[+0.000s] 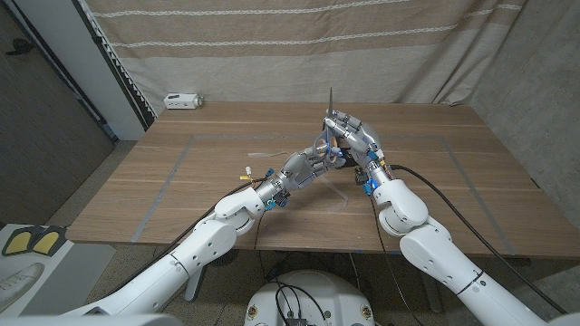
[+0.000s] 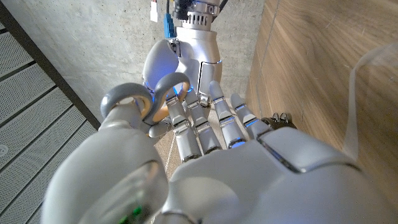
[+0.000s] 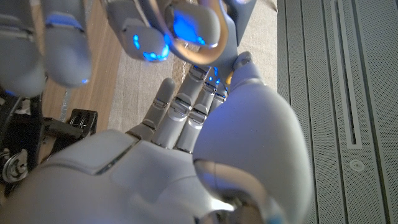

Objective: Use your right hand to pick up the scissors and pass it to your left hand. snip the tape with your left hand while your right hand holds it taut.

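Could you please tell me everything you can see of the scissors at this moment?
The scissors are held above the middle of the wooden table, where the two hands meet. Thin metal blades point straight up, closed together, above the right hand. The handle loops look grey with a tan inner lining; the left wrist view shows them among the fingers of the left hand. Both hands appear to touch the handles; whose grip carries them is unclear.

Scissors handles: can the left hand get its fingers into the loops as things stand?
Probably yes. The left hand is already up against the scissors, whose grey handle loops sit at its fingers. The right hand holds the scissors blade-up, which may crowd the grip.
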